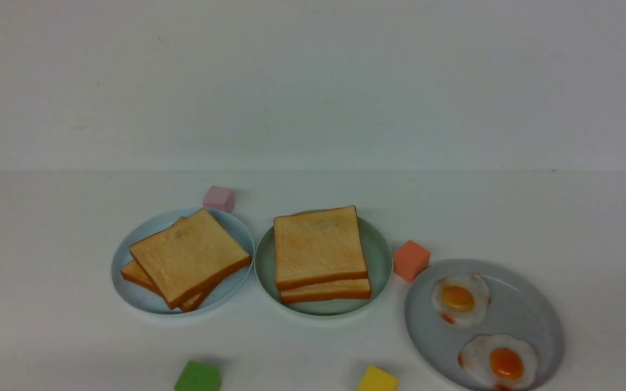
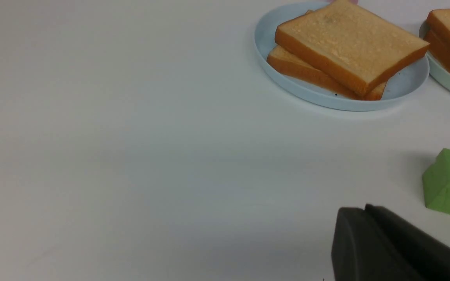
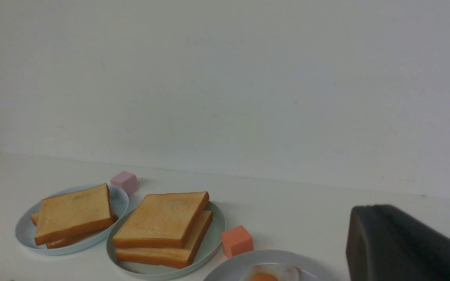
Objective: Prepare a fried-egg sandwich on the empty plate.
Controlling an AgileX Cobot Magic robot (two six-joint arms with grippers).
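The mint-green plate (image 1: 381, 255) sits in the middle of the table with two golden toast slices stacked on it. The top slice (image 1: 318, 247) is shifted back from the lower slice (image 1: 326, 291), and what lies between them is hidden. Two fried eggs (image 1: 459, 298) (image 1: 500, 361) lie on the grey plate (image 1: 530, 309) at the right. Neither gripper shows in the front view. In its wrist view my left gripper (image 2: 365, 208) is shut and empty above bare table, near a green cube (image 2: 449, 183). My right gripper (image 3: 377, 208) is shut and empty, off to the side of the grey plate (image 3: 229, 273).
A pale blue plate (image 1: 144, 298) at the left holds two more toast slices (image 1: 191, 255). Small cubes stand around the plates: pink (image 1: 219, 199) behind, orange (image 1: 411, 260) between the green and grey plates, green (image 1: 198, 377) and yellow (image 1: 377, 380) at the front edge.
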